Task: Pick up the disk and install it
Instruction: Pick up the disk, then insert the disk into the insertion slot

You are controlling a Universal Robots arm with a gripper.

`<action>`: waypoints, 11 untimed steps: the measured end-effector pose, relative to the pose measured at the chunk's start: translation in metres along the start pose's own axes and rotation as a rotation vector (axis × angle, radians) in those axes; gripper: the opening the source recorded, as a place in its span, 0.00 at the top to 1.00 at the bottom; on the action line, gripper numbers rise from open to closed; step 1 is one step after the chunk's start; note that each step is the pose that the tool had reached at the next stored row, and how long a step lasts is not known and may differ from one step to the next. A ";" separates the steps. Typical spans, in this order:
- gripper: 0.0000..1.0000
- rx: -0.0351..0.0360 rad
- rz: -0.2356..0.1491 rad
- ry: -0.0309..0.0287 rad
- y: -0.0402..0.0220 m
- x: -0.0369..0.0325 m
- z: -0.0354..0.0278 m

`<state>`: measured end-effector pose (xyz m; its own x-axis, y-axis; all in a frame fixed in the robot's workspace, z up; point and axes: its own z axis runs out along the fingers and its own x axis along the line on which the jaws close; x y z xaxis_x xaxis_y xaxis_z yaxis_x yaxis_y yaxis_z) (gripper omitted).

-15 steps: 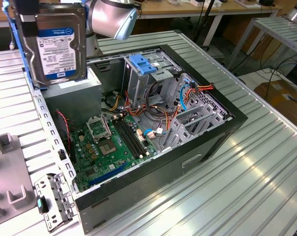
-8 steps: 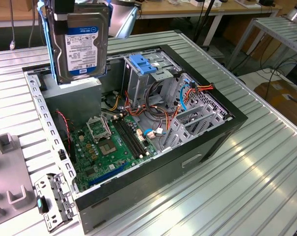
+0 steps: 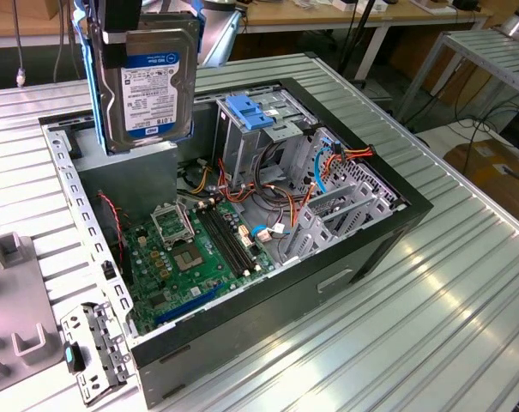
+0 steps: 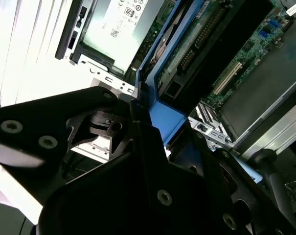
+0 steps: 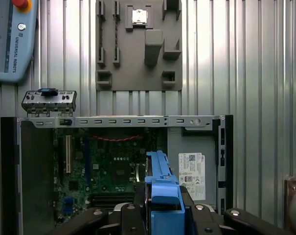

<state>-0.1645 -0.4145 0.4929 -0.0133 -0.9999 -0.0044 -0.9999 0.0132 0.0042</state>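
Exterior view: the disk (image 3: 149, 81) is held upright, label side out, above the open computer case (image 3: 388, 232), over the corner at the exterior view's left. It is gripped at its upper end by the gripper (image 3: 123, 41).
Drive cage: a metal cage (image 3: 250, 142) topped by a blue latch is seen standing inside the case, apart from the disk.
Second wrist view: the disk's blue tab (image 4: 163, 116) is shown pinched between the black fingers (image 4: 140, 142), with the motherboard (image 4: 245, 54) spread out beyond it.
First wrist view: the gripper (image 5: 165, 208) is seen clamped on both sides of the blue carrier. The disk (image 5: 157, 171) is viewed edge-on over the case interior, between the motherboard (image 5: 108, 171) and a grey box with a white label (image 5: 192, 176).
Step in hand: the carry is judged under way, with the disk raised and not yet seated anywhere.
What installing calls for: by judgement, the carrier must be squared to its bay and the loose wires (image 3: 268, 193) kept clear.
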 end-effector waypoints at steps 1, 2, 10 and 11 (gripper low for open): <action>0.63 0.0001 0.000 0.0007 0.0000 0.0011 0.0000; 0.63 0.0000 0.000 0.0009 0.0000 0.0012 0.0001; 0.63 0.0000 0.000 0.0016 0.0000 0.0013 0.0000; 0.63 0.0000 0.000 0.0016 0.0000 0.0014 0.0000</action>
<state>-0.1645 -0.4159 0.4929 -0.0135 -0.9999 -0.0028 -0.9999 0.0135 0.0042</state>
